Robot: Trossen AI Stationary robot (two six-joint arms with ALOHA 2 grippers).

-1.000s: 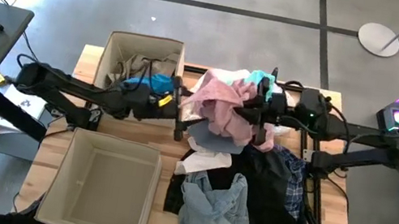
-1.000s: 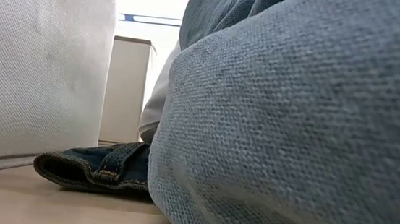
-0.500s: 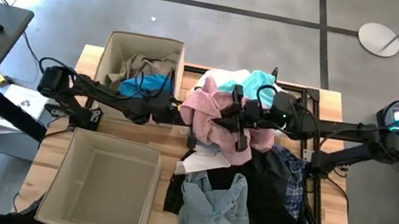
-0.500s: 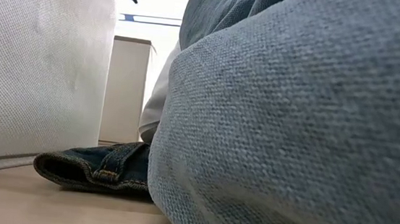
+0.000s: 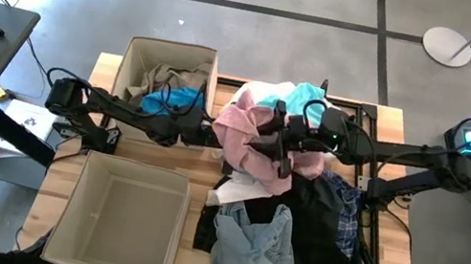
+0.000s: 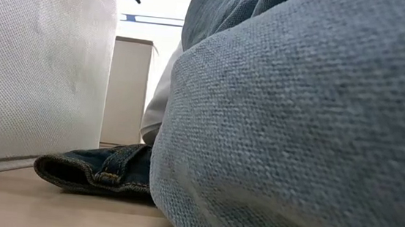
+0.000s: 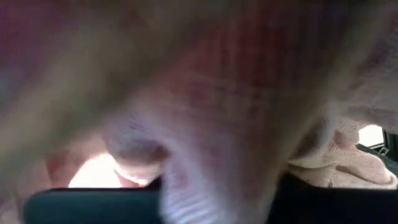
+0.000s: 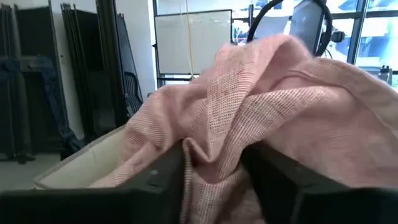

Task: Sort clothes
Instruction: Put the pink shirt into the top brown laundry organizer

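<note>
From overhead I see both arms meeting at the pink garment (image 5: 250, 135) held up above the clothes pile (image 5: 287, 199), mid-table beside the far bin (image 5: 168, 72). Right gripper (image 5: 270, 143): its wrist view shows 2 fingers (image 8: 163, 180) standing apart with pink cloth bunched between them. Left gripper (image 5: 214, 132) at the garment's edge; its view is smothered in pink fabric, so I cannot tell its jaw state.

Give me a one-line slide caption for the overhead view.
Both arms meet at the pink garment held up above the clothes pile, beside a filled bin and an empty bin.
</note>
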